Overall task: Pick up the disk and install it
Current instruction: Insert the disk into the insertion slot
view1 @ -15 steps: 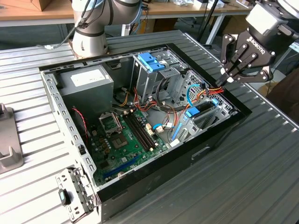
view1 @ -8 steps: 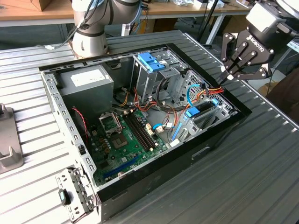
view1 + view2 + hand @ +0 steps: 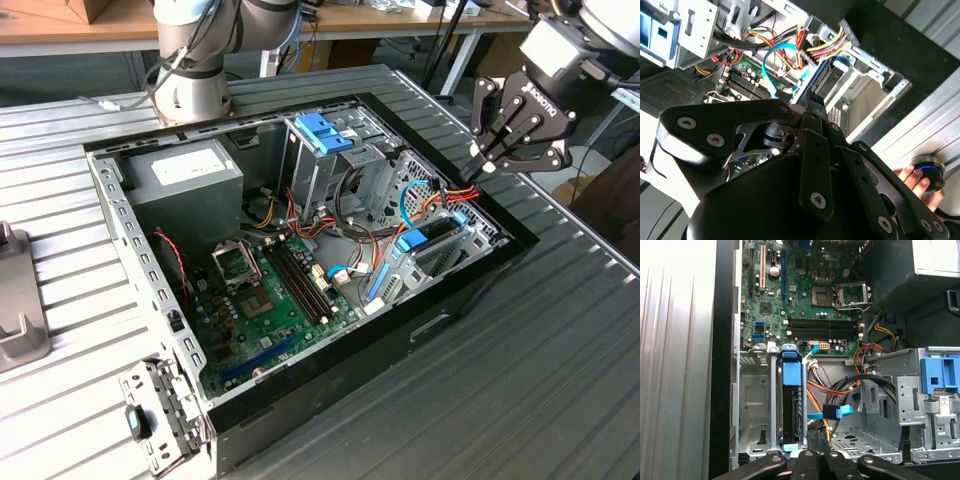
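One flat, blue-framed disk stands edgewise in its ribbed metal bay.

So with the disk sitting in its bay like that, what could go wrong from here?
1. The gripper hangs over the case's edge beside the cable bundle; moving down it might snag those wires.
2. The disk stands on edge in its bay, with orange wires close beside it; they might get pinched.
3. A hand rests on the table near the arm and could be struck.

green motherboard; dark disk framed light blue; black gripper; ribbed grey table; red, yellow, orange cables.
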Motion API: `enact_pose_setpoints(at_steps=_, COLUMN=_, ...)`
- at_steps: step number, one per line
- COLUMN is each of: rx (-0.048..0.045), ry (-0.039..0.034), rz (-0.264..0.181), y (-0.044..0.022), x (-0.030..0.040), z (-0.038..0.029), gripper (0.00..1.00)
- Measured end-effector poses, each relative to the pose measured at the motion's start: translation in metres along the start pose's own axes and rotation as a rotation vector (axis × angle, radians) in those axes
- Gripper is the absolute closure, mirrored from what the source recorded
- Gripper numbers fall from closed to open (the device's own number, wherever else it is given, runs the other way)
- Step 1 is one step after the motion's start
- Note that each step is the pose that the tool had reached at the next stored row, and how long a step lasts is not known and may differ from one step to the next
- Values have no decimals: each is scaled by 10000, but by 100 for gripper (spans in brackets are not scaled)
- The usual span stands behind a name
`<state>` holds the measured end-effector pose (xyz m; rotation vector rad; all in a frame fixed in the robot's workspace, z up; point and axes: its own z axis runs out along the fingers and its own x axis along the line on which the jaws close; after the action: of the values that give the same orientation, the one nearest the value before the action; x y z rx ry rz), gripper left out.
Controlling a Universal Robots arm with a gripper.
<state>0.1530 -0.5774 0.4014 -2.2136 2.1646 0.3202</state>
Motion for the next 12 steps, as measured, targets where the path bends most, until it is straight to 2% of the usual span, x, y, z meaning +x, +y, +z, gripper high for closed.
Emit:
enact_pose_setpoints(at_steps=3, rx=-32, ry=-1, rz=5, y=-51, x=2, z=49, gripper=90)
enact_pose_setpoints(at_steps=6, rx=-101, ry=-3, rz=15, y=-137, x=0, z=96, gripper=90)
enact_pose_setpoints(at_steps=12, rx=-149, ry=-1, rz=-4, y=-268, x=-19, z=99, gripper=90)
